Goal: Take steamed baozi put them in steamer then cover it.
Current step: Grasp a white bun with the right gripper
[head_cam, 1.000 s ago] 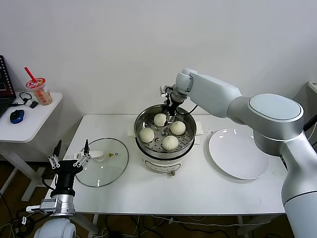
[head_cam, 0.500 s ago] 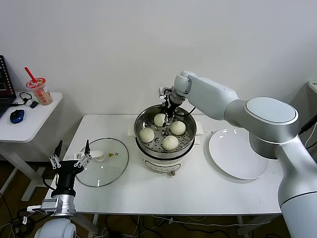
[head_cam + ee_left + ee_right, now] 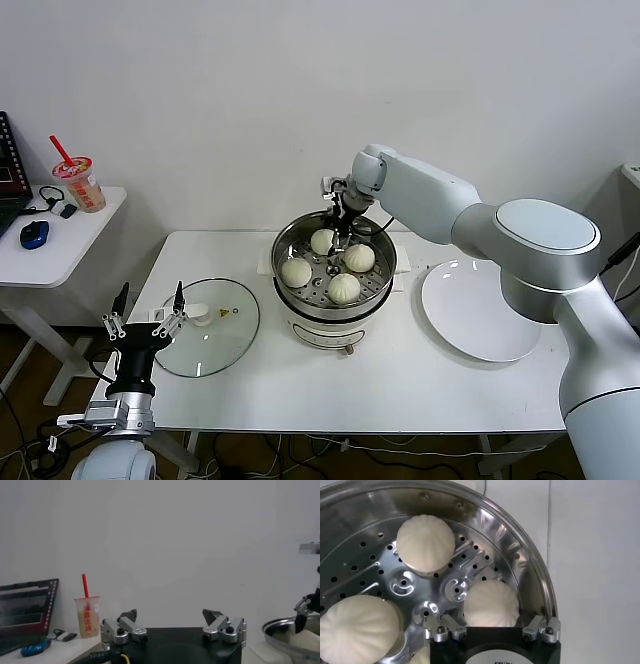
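Four steamed baozi [image 3: 344, 287] sat on the perforated tray inside the steamer [image 3: 381, 283], which stood near the desk's [image 3: 400, 385] back edge. The right tool [image 3: 344, 226] hung over the pot's rear rim, just above the back bun, released and grasping nothing. The left tool [image 3: 146, 303] waited spread wide off the desk's left edge, beside the glass lid [image 3: 205, 340]

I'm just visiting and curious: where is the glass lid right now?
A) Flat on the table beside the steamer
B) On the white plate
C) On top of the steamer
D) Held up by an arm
A: the glass lid lies flat on the table, left of the open steamer.
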Controlling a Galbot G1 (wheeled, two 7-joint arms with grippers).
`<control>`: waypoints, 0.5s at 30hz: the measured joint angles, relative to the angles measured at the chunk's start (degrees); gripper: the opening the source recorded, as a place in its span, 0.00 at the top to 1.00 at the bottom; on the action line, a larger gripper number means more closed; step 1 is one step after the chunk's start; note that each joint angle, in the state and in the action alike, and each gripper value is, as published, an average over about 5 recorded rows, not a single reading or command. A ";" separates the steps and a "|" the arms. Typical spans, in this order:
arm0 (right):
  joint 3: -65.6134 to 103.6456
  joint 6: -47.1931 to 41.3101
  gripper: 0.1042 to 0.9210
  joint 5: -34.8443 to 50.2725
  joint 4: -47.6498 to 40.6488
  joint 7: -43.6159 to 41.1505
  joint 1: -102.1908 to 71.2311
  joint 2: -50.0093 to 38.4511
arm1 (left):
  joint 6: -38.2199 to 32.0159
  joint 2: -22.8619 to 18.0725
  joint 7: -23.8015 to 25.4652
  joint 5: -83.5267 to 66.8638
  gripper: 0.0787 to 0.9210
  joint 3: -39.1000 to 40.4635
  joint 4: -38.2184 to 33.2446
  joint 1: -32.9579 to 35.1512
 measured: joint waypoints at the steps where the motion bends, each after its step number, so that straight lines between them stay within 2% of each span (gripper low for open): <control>1: 0.07 0.01 0.20 -0.06 -0.01 -0.02 -0.03 0.00 | 0.01 0.00 0.00 0.00 0.12 0.00 -0.02 0.00; 5: 0.45 0.06 0.24 -0.31 -0.03 -0.05 -0.23 -0.03 | 0.02 -0.01 0.02 0.01 0.12 0.01 -0.08 0.00; 15: 1.40 0.28 0.28 -1.00 0.27 -0.14 -0.58 -0.57 | 0.31 -0.23 -0.09 0.02 0.12 0.14 -0.54 0.24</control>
